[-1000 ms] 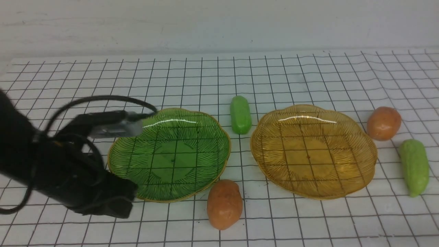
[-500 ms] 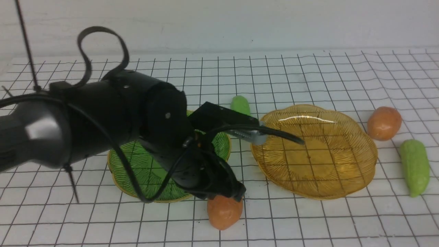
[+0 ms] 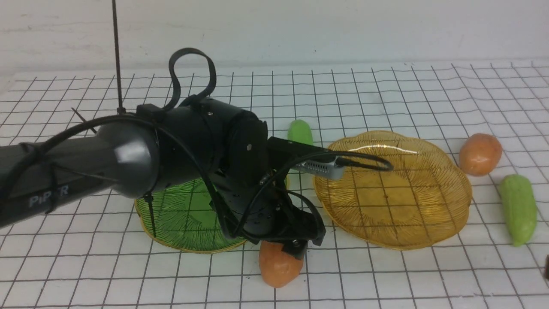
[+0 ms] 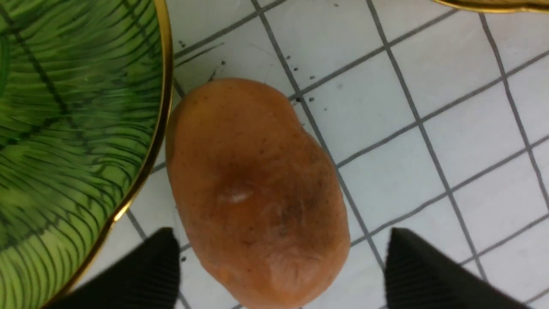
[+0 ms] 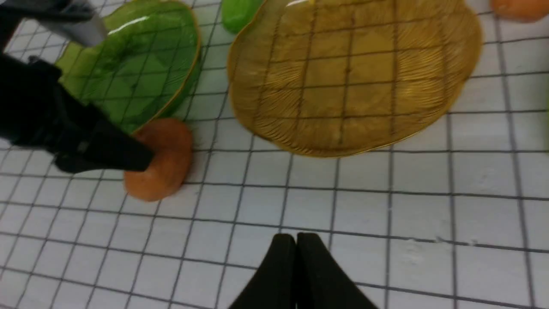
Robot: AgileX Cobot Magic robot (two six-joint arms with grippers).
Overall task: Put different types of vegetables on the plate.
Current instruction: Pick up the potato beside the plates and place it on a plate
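An orange-brown potato lies on the grid mat just by the front rim of the green plate. My left gripper hangs over it, open. In the left wrist view this potato sits between the two black fingertips, with gaps on both sides. A bright green cucumber lies between the green plate and the amber plate. A second potato and a pale green gourd lie right of the amber plate. Both plates hold nothing. My right gripper is shut above bare mat.
The left arm's black body and its cable cover part of the green plate and reach over the amber plate's left rim. A white wall closes off the back of the mat.
My left arm has swung in from the left, across the green plate, to the near potato. Its jaws were shut and have now opened. The vegetables and plates have not moved.
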